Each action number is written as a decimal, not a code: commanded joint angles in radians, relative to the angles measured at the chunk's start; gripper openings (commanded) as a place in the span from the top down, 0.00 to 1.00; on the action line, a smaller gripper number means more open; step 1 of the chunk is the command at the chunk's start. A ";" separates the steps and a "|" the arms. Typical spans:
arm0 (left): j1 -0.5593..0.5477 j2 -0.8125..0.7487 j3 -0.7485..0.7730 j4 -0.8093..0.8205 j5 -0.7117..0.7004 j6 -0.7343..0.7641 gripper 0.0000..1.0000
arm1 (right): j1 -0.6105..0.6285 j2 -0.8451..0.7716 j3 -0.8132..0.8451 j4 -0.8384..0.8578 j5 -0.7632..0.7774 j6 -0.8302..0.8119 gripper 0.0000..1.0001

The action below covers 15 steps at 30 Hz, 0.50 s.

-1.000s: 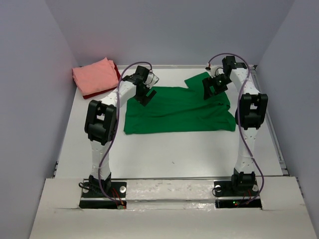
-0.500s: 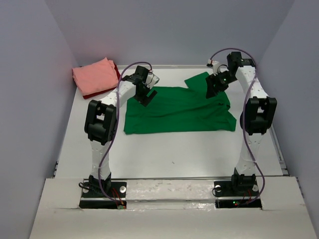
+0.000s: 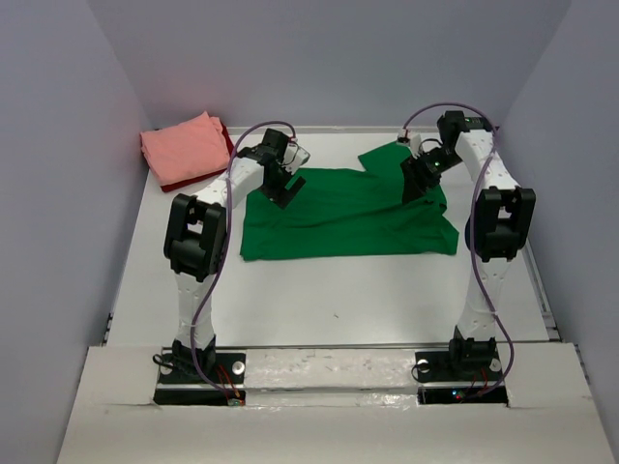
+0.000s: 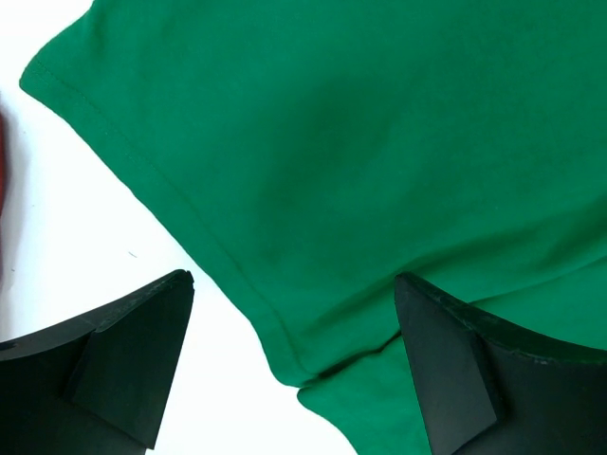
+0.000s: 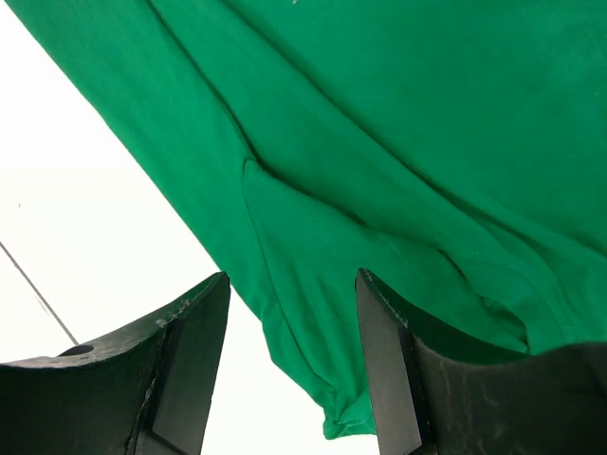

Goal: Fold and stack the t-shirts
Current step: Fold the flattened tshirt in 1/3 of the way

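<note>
The bright green t-shirt (image 3: 348,215) lies spread flat across the middle of the white table. My left gripper (image 3: 280,188) hovers open over its far left corner. In the left wrist view the hemmed edge of the green t-shirt (image 4: 313,218) runs between the wide-apart fingers (image 4: 133,360) of the left gripper (image 4: 294,278). My right gripper (image 3: 418,179) is over the far right sleeve. Its jaws (image 5: 292,275) stand partly closed in the air above the green t-shirt (image 5: 313,256). The salmon pink t-shirt (image 3: 184,147) lies folded at the back left on the dark red t-shirt (image 3: 228,145).
The white table (image 3: 338,290) ends at a raised rail on the right (image 3: 532,261). Grey walls close in at the left, back and right. Both arm bases (image 3: 198,372) sit at the near edge.
My right gripper has risen over the green t-shirt's far right part and its jaws have narrowed. The left arm has stayed put.
</note>
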<state>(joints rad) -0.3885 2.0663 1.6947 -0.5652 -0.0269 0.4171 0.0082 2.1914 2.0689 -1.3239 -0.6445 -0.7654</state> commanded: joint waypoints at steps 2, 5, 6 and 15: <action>-0.006 -0.051 -0.010 -0.025 0.016 -0.001 0.01 | 0.007 0.008 -0.052 -0.164 0.015 -0.060 0.39; -0.006 -0.051 -0.015 -0.024 0.019 -0.003 0.01 | 0.007 -0.002 -0.096 -0.164 0.031 -0.078 0.39; -0.006 -0.051 -0.018 -0.022 0.019 -0.003 0.01 | 0.007 -0.010 -0.108 -0.164 0.035 -0.081 0.38; -0.010 -0.038 -0.017 -0.027 0.022 -0.005 0.01 | 0.007 -0.038 -0.202 -0.130 0.052 -0.112 0.36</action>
<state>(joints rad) -0.3916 2.0663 1.6775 -0.5739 -0.0151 0.4168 0.0082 2.1929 1.8854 -1.3308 -0.5961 -0.8467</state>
